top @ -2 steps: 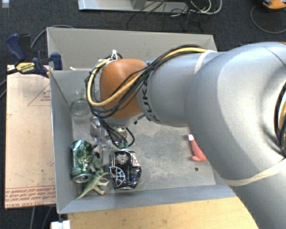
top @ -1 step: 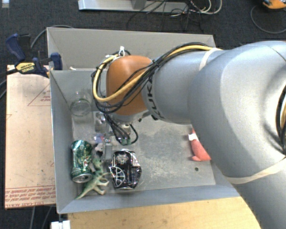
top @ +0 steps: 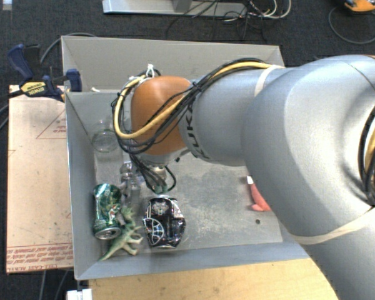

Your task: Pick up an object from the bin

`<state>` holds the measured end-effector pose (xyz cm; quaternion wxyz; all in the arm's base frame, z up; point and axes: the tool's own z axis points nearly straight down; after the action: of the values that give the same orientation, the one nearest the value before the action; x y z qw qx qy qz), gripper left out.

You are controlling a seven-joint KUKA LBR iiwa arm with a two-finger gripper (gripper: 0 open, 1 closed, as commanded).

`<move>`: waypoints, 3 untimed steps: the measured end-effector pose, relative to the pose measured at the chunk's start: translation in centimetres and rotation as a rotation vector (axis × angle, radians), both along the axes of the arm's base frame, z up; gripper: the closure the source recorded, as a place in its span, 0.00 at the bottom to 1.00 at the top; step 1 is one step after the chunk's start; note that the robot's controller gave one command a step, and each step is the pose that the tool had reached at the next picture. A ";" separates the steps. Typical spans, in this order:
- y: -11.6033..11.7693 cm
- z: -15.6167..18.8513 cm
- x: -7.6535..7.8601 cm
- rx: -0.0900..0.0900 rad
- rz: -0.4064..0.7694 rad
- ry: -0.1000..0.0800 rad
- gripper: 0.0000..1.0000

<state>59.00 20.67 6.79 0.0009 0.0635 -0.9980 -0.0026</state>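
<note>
In the grey bin (top: pixel 81 167), claw (top: pixel 130 189) hangs beside dented green can (top: pixel 105 210).

The arm (top: pixel 287 124), itself cut off at the right edge, hides the right part of the bin (top: pixel 80 186). A pink-red item (top: pixel 258 200) lies partly under it; kind not determinable. The end effector (top: pixel 132 181) is largely masked by the orange wrist cover (top: pixel 156 114) and cables (top: pixel 117 120). A clear vessel (top: pixel 103 141) near the left wall: type indistinct.

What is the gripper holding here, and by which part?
Cannot be told: the gripper is low beside the green can, with no hold visible.
</note>
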 end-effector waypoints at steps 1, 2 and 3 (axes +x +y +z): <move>0.0 0.0 0.0 0.000 -0.001 0.000 1.00; -0.1 0.3 -0.1 -0.001 -0.001 0.005 1.00; -0.1 3.1 -0.3 -0.003 -0.001 0.011 1.00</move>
<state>58.67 20.55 9.85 0.0065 0.0631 -0.9980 -0.0013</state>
